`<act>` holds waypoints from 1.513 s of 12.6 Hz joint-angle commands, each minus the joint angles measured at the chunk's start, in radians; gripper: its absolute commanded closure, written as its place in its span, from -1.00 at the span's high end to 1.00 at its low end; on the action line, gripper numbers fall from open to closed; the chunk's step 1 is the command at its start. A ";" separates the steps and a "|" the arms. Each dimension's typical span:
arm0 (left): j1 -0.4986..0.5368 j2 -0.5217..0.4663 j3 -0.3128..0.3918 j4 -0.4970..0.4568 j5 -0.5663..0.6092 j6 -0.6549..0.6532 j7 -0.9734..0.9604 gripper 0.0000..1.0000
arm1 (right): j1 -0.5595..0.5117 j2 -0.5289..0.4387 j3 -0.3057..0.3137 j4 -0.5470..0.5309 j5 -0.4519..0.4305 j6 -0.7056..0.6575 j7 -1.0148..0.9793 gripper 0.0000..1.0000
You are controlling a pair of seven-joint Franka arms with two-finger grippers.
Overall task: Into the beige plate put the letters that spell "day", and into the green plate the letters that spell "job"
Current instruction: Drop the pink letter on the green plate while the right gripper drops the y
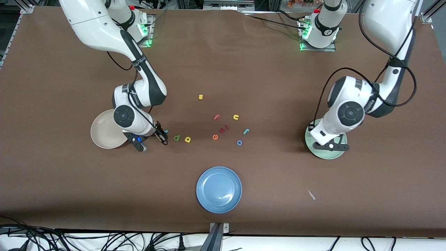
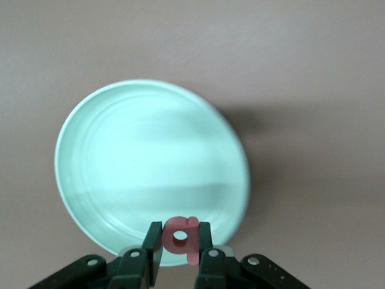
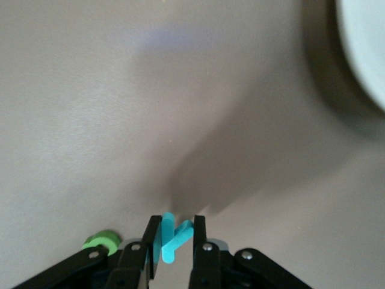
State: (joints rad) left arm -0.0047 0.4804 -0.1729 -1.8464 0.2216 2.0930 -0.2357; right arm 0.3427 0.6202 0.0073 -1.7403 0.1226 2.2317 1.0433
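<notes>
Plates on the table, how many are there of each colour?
beige plate: 1
green plate: 1
blue plate: 1
Total: 3 plates

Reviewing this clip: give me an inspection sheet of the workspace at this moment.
Surface: brown table, paper scrap.
Job's things: beige plate and green plate hold no letters; green d, yellow a, teal j, blue o on table.
Clutter: blue plate; s, f, u, e, pink letters.
Grippers: left gripper shut on red b over green plate; right gripper shut on teal y beside d.
Cables: on arms, bundle below table edge.
Surroundings: aluminium framing.
</notes>
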 commanded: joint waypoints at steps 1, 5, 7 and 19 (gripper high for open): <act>0.051 0.069 -0.011 0.010 0.025 -0.004 0.022 -0.80 | -0.027 -0.014 -0.006 0.064 0.002 -0.125 -0.127 -1.00; 0.101 0.104 -0.013 0.013 0.025 -0.004 0.027 0.04 | -0.027 -0.075 -0.119 0.025 -0.009 -0.221 -0.446 -1.00; 0.104 0.100 -0.013 0.015 0.015 -0.005 0.016 1.00 | -0.027 -0.086 -0.186 -0.002 -0.009 -0.227 -0.611 -1.00; -0.052 0.055 -0.211 0.136 -0.097 -0.033 0.018 1.00 | 0.001 -0.051 -0.323 -0.002 0.012 -0.239 -0.823 1.00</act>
State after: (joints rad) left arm 0.0173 0.5339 -0.3900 -1.7535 0.1374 2.0815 -0.2295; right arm 0.3071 0.5780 -0.3222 -1.7617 0.1230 2.0083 0.1407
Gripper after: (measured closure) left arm 0.000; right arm 0.242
